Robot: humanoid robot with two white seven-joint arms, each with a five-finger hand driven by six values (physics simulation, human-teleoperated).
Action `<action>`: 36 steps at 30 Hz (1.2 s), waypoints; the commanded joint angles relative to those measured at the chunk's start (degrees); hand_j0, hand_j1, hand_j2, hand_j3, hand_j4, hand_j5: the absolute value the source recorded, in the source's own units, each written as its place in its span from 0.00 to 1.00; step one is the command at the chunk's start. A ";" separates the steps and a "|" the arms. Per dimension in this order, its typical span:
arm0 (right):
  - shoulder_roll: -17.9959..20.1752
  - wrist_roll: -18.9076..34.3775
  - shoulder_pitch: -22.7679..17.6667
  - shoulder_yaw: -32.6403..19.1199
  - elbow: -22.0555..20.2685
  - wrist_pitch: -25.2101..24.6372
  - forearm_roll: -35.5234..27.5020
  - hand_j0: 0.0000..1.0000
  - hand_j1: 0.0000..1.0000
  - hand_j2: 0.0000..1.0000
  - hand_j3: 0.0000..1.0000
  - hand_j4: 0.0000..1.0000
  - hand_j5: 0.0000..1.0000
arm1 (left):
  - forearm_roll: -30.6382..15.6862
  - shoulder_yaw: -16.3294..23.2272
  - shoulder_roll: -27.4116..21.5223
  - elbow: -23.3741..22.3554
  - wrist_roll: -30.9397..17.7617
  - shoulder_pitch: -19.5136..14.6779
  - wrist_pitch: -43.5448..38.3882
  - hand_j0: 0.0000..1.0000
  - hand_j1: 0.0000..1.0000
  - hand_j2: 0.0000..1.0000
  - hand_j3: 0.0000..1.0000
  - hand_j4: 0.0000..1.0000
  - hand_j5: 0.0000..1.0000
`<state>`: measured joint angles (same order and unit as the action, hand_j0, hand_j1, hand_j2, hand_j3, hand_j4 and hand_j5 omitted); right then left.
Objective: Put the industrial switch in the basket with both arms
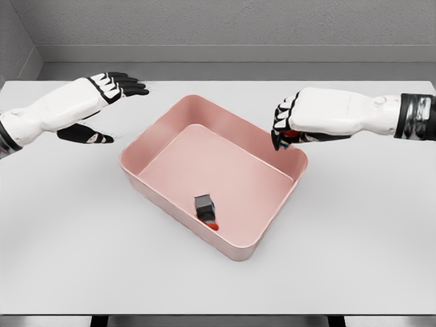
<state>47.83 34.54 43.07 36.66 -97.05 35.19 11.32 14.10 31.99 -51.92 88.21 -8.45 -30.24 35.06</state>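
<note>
The industrial switch (pixel 206 208), a small dark box with a red part at its lower end, lies on the floor of the pink basket (pixel 146 146), near the front wall. My left hand (pixel 117 88) hovers over the table left of the basket, open, with black fingers stretched out and the thumb spread below. My right hand (pixel 286 126) hangs over the basket's right rim with its fingers curled. A small red and green speck shows at its fingertips; I cannot tell what it is. Neither hand touches the switch.
The basket sits in the middle of a white table (pixel 68 231), turned at an angle. A grey wall runs behind the table's far edge.
</note>
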 commanded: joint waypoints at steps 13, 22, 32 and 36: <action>-6.70 0.46 0.26 1.31 0.37 -0.19 1.25 0.52 0.52 0.52 0.52 0.52 0.52 | -1.44 -4.30 -3.63 -6.64 -0.26 0.79 -0.06 1.00 1.00 1.00 1.00 1.00 1.00; -10.04 0.46 0.44 1.31 0.37 -0.19 1.25 1.00 1.00 1.00 1.00 1.00 1.00 | -1.44 -4.39 -3.54 -6.03 -0.26 1.59 -0.06 1.00 1.00 1.00 1.00 1.00 1.00; 2.62 0.46 -2.99 -3.52 5.38 -0.19 0.28 1.00 1.00 1.00 1.00 1.00 1.00 | -1.53 -4.39 -3.54 -5.76 -0.26 1.59 -0.06 1.00 1.00 1.00 1.00 1.00 1.00; 5.52 0.35 -4.57 -5.37 10.92 -0.19 0.11 1.00 1.00 1.00 1.00 1.00 1.00 | -1.53 -4.39 -3.54 -5.41 -0.26 1.58 -0.06 1.00 1.00 1.00 1.00 1.00 1.00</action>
<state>51.41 34.97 38.23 32.68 -88.69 35.19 11.95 12.97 27.63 -55.39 82.60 -8.73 -28.74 35.05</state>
